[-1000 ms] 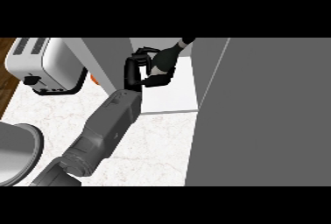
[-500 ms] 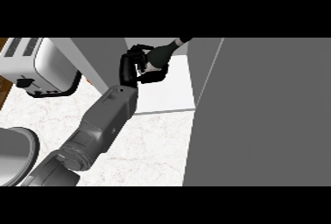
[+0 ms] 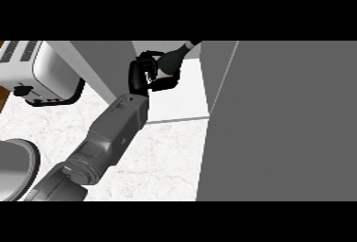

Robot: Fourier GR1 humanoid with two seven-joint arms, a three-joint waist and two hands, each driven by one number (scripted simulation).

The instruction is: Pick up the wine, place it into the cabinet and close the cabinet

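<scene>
1. Head view: my left hand (image 3: 148,75) curled round the wine (image 3: 171,60), upper middle of frame.
2. Since a second ago my arm has barely moved at the cabinet (image 3: 182,101) opening; reaching deeper looks next, door (image 3: 279,123) still open.

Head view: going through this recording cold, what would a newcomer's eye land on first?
The big grey cabinet door stands open and fills the right side. At top centre the left hand is curled round the dark wine bottle, holding it at the cabinet's opening. A silver toaster sits at upper left on the marble counter.
</scene>
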